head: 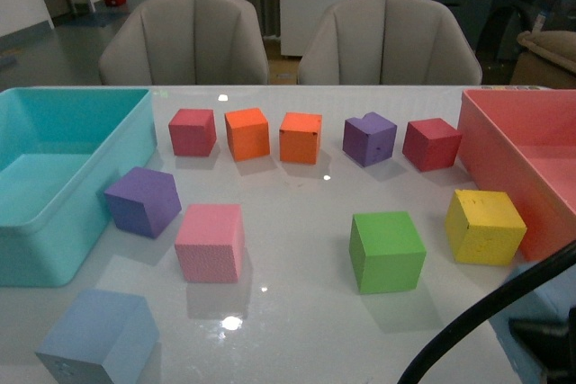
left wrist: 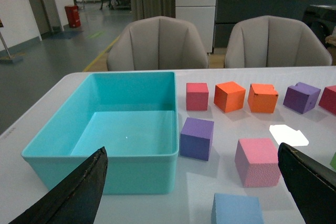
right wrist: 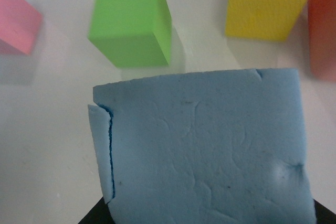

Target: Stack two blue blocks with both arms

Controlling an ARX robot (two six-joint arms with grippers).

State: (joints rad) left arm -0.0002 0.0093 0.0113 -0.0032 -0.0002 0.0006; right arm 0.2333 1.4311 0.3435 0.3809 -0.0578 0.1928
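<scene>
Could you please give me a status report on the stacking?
Left end effector open, empty. Right end effector shut on one blue block. Second blue block on table, top bare. Pink cube beside it, apart.

A bare lane of surface (head: 297, 222) runs between the pink cube (head: 210, 242) and green cube (head: 387, 251), hemmed by the teal bin (head: 54, 249) left and red bin (head: 504, 159) right.

pale blue foam cubes (head: 97, 337) (right wrist: 205, 150) 2 | other coloured foam cubes (head: 193, 131) (head: 247, 133) (head: 301, 138) (head: 369, 139) (head: 432, 144) (head: 142, 201) (head: 210, 242) (head: 387, 251) (head: 485, 227) 9 | plastic bins (head: 36, 249) (head: 490, 132) 2 | grey padded chairs (head: 184, 38) (head: 389, 38) 2
</scene>
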